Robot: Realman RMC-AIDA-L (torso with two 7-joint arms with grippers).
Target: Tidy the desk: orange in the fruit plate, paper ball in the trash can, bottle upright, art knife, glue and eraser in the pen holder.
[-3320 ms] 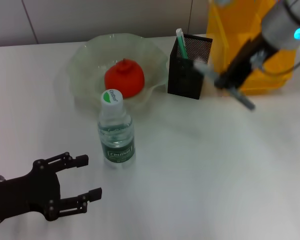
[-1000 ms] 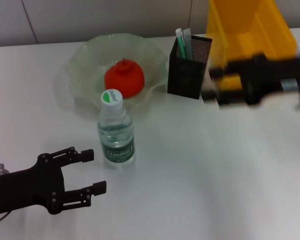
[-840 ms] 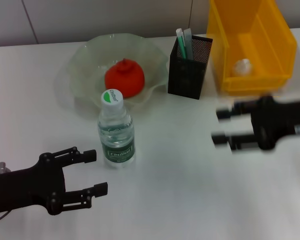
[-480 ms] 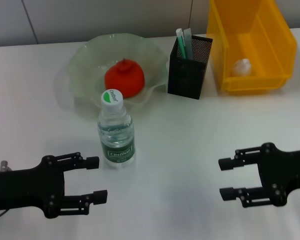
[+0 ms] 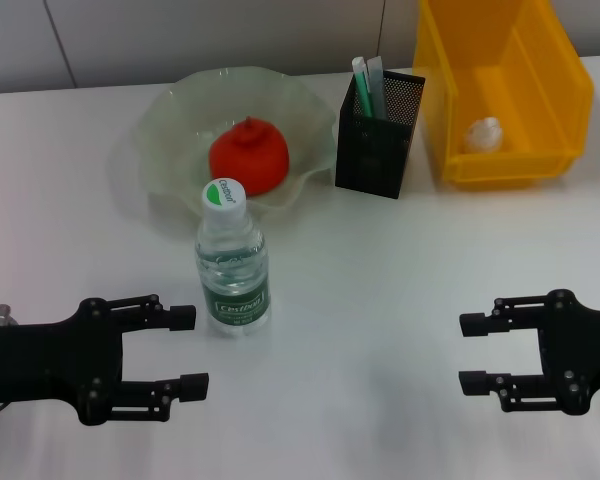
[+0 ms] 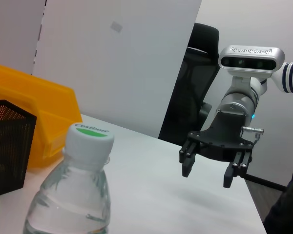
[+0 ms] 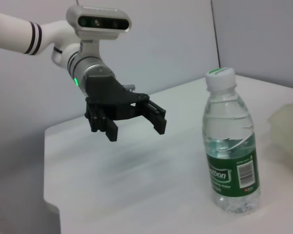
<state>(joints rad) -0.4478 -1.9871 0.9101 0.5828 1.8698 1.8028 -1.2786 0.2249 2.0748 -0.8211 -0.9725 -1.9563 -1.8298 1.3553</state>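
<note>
The clear water bottle with a white cap stands upright on the white table; it also shows in the left wrist view and the right wrist view. The orange lies in the glass fruit plate. The black mesh pen holder holds a green-striped stick and a grey one. A paper ball lies in the yellow bin. My left gripper is open and empty, just front-left of the bottle. My right gripper is open and empty at the front right. No eraser is in view.
The left wrist view shows the pen holder, the yellow bin and my right gripper beyond the bottle. The right wrist view shows my left gripper and the plate's rim. A grey wall rises behind the table.
My right arm carried a grey stick to the pen holder, where it now stands, then swung down to the table's front right, open and empty. My left gripper shifted slightly.
</note>
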